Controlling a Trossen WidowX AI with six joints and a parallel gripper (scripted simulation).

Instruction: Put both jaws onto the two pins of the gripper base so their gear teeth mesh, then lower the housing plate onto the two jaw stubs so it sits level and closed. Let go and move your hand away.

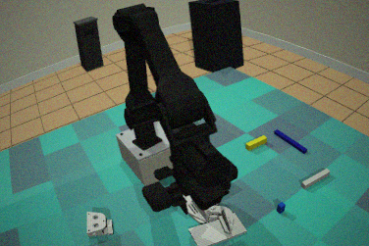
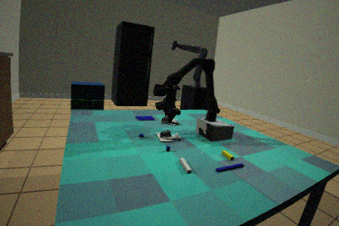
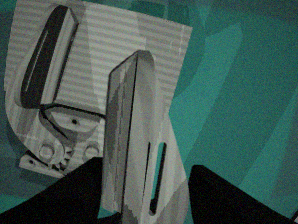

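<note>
The white gripper base (image 1: pixel 210 236) (image 2: pixel 162 139) lies on the mat. One jaw (image 3: pixel 62 62) sits on it, its geared round end around the left pin (image 3: pixel 48 151). The right pin (image 3: pixel 91 152) shows bare in the wrist view. My gripper (image 3: pixel 148 171) is shut on the second jaw (image 3: pixel 145 100) (image 1: pixel 194 211), a pale slotted piece held over the base's right part, to the right of the bare pin. Its lower end is cut off in the wrist view, so any contact with the base cannot be told. The housing plate (image 1: pixel 97 224) stands apart at the left in the top view, its two holes visible.
A yellow block (image 1: pixel 256 142) (image 2: pixel 228 155), a long blue bar (image 1: pixel 290 141) (image 2: pixel 230 167), a white bar (image 1: pixel 315 178) (image 2: pixel 185 165) and a small blue block (image 1: pixel 281 208) (image 2: pixel 168 148) lie on the side away from the housing plate. The arm's pedestal (image 1: pixel 142 163) (image 2: pixel 215 131) is close behind the base.
</note>
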